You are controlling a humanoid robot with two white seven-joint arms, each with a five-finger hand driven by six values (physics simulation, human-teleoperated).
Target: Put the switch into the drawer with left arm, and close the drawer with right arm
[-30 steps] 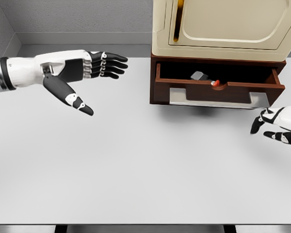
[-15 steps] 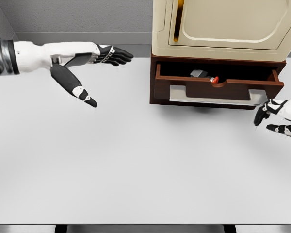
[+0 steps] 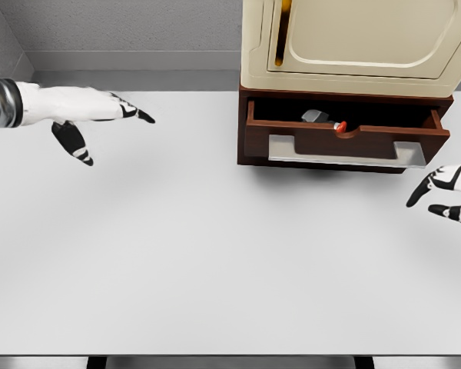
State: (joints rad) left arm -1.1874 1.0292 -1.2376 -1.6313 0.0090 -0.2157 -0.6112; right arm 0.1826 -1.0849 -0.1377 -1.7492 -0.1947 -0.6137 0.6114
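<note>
Left hand (image 3: 81,115) withdraws far-left, fingers spread, empty | right hand (image 3: 449,194) relaxed, empty, near drawer (image 3: 346,140) | switch (image 3: 323,119) lies inside open drawer | risk: off-centre push skews drawer, jamming it

drawer (image 3: 346,142) stood open under the cream cabinet (image 3: 353,42) at the far right of the desk (image 3: 215,261) | switch (image 3: 323,120) lay inside the drawer, grey with a red tip | left robot hand (image 3: 84,115) hovered far left, fingers spread, empty | right robot hand (image 3: 449,192) at right edge, fingers relaxed, near the drawer front, not touching
</note>
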